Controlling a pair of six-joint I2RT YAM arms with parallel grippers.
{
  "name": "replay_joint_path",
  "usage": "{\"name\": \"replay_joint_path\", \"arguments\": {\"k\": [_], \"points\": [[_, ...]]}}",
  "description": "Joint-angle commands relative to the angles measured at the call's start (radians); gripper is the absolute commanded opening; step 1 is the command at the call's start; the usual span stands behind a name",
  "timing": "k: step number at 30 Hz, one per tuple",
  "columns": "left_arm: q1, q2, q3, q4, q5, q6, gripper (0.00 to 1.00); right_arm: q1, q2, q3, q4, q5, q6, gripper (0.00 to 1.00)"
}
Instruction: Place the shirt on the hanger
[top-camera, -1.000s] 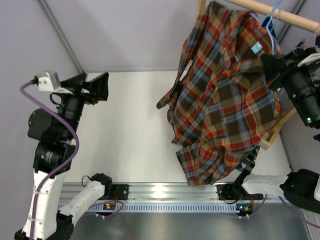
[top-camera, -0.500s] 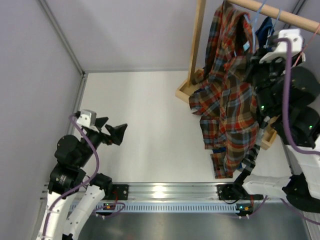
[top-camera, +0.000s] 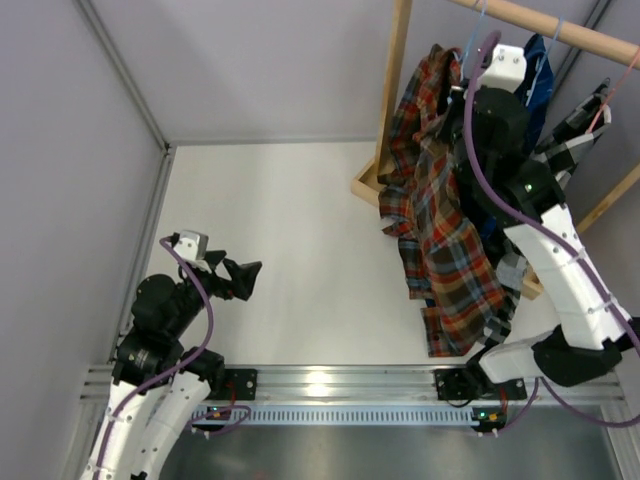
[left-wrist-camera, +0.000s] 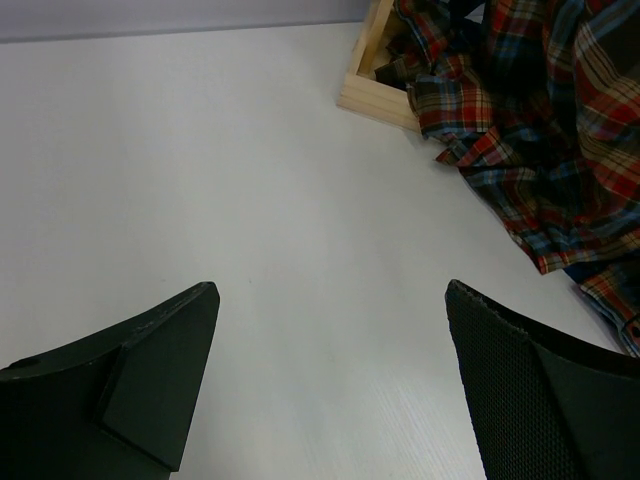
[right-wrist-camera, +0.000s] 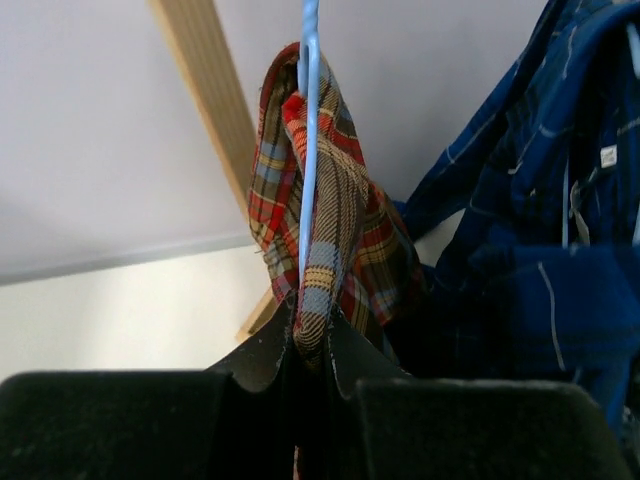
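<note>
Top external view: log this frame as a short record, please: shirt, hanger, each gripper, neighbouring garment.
shirt: red, orange and brown plaid shirt, hanging bunched beside the wooden rack post
hanger: thin light-blue wire hanger, plaid cloth draped over its wire; shoulder fit hidden
right gripper: shut on the plaid cloth at the wire
left gripper: open, empty, over the white table
neighbour: dark blue windowpane-check shirt, beside the plaid one

Your top view looks down from behind the arm bases onto the whole table (top-camera: 290, 230). Left wrist faces low across it toward the shirt (left-wrist-camera: 540, 130), which both show. Right wrist looks roughly level, close on the hanger (right-wrist-camera: 308, 150).
</note>
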Motion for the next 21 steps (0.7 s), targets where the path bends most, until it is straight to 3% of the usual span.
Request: {"name": "replay_joint_path", "arguments": {"k": [1, 7, 15, 18, 21], "points": [[0.000, 0.002, -0.010, 0.044, 0.004, -0.006, 0.98, -0.043, 0.070, 0.155, 0.002, -0.070, 0.063, 0.00], [0.000, -0.015, -0.019, 0.043, 0.009, -0.003, 0.98, -0.056, 0.185, 0.339, 0.016, 0.021, -0.021, 0.00], [0.000, -0.010, -0.020, 0.043, 0.036, -0.006, 0.98, -0.152, 0.338, 0.526, 0.016, -0.010, -0.058, 0.00], [0.000, -0.005, -0.019, 0.044, 0.050, -0.006, 0.98, -0.169, 0.401, 0.545, 0.016, 0.022, -0.051, 0.00], [0.000, -0.005, -0.019, 0.044, 0.052, -0.006, 0.98, -0.161, 0.394, 0.452, 0.019, 0.065, 0.039, 0.00]]}}
